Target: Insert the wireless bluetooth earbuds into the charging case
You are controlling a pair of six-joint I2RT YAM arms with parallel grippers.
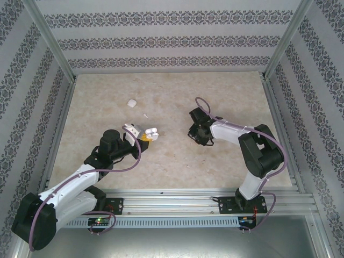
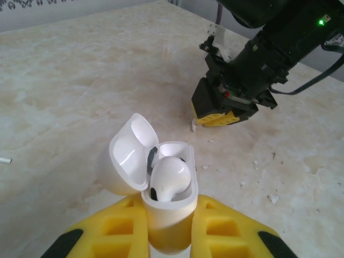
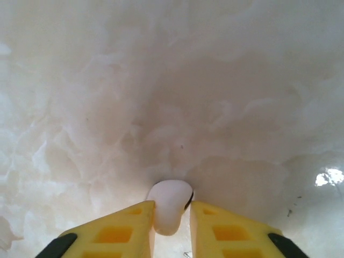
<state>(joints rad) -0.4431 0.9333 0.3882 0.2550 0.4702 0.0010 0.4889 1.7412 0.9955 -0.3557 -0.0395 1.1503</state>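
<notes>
Now the left gripper (image 2: 169, 217) clamps the case (image 2: 167, 234); lid open (earbud (image 2: 171, 174) inside). Right of it, the right gripper (image 3: 172, 210) pinches a second earbud (image 3: 170, 194).

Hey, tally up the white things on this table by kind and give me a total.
open charging case: 1
earbuds: 2 (one seated in the case, one between the fingers of the right gripper)
small white pieces, too small to identify: 2 ()
Total: 5
</notes>
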